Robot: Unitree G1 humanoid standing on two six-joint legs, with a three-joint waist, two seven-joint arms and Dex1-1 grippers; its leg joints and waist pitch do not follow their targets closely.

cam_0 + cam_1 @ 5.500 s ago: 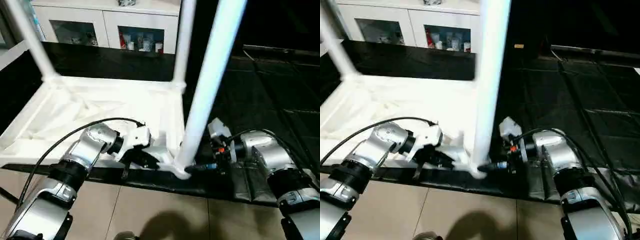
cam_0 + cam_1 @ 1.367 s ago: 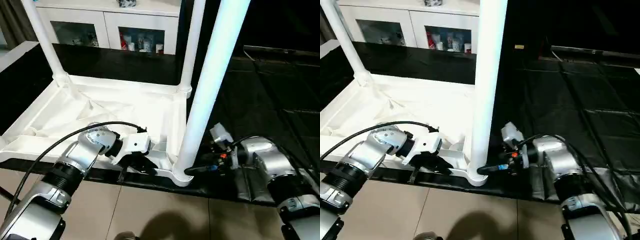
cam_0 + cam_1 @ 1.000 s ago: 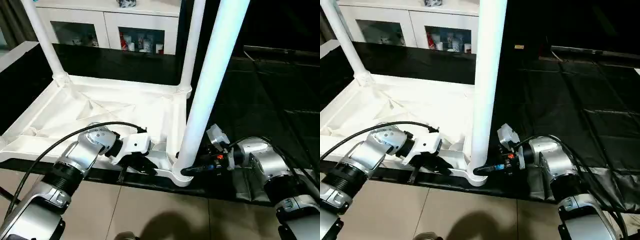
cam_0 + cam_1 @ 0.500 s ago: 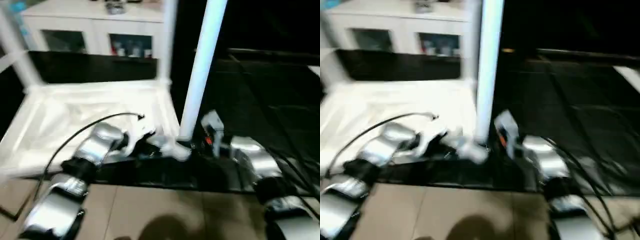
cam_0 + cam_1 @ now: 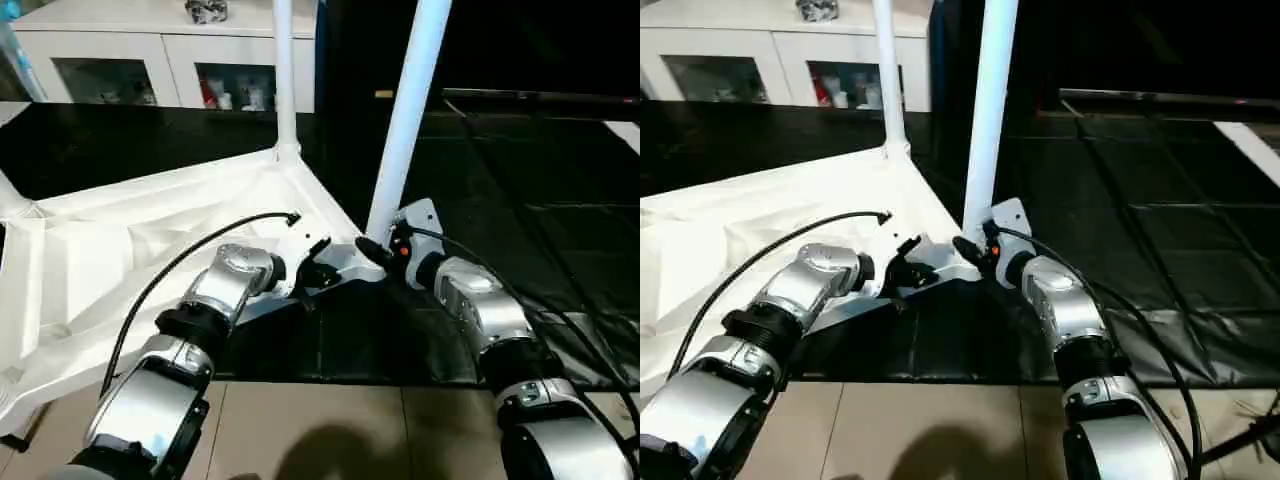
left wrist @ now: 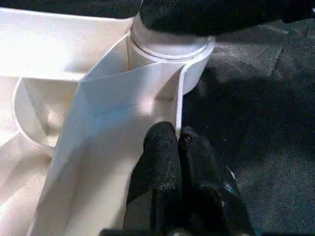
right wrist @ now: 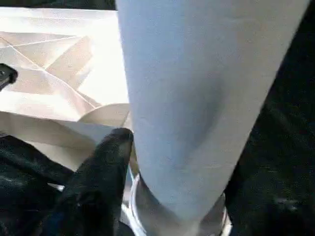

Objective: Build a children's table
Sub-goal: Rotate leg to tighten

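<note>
The tops of the near leg (image 5: pixel 408 110) and the far leg (image 5: pixel 284 75) are cut off by the frame edge, and only one finger (image 7: pixel 101 169) of the right gripper (image 5: pixel 372 249) is made out against the near leg's base, so its grip cannot be told. The upturned tabletop (image 5: pixel 120 260) lies on black mats (image 5: pixel 1140 190) (a white glass-door cabinet (image 5: pixel 150 60) stands behind). The left gripper (image 6: pixel 179 142) is pinched shut on the tabletop's rim beside the corner socket (image 6: pixel 170 51), with both forearms reaching inward.
</note>
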